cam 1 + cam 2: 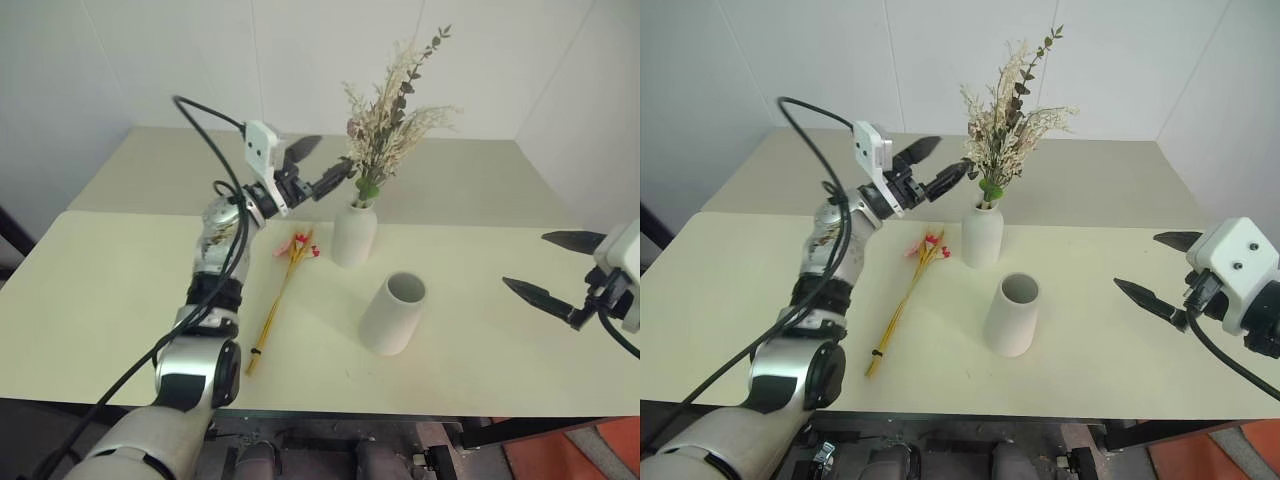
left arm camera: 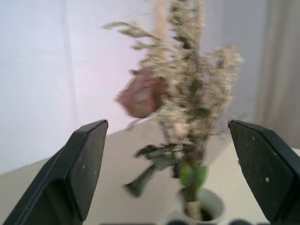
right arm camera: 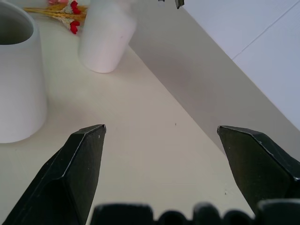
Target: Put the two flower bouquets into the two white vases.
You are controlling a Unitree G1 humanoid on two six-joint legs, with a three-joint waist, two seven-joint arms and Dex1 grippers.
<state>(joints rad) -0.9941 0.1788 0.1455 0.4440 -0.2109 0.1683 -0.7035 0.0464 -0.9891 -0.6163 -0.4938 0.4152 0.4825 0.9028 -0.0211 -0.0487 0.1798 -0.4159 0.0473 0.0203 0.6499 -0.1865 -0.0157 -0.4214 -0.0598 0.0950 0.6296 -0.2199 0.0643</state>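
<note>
bottle vase point(image 1: 354, 234): matte, narrow-necked | cylinder vase point(image 1: 393, 313): smooth, wide-mouthed

walls: plain white panels point(image 1: 300, 60), meeting at a corner on the right
bench: pale cream top point(image 1: 100, 300) (a second, darker slab point(image 1: 170, 170) behind it)
light: soft, even

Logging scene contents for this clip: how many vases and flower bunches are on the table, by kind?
White vases: 2, the narrow-necked vase and the wide vase
Flower bunches: 2, the dried bunch standing in the narrow-necked vase, and the yellow-stalked bunch lying on the table
Total: 4
</note>
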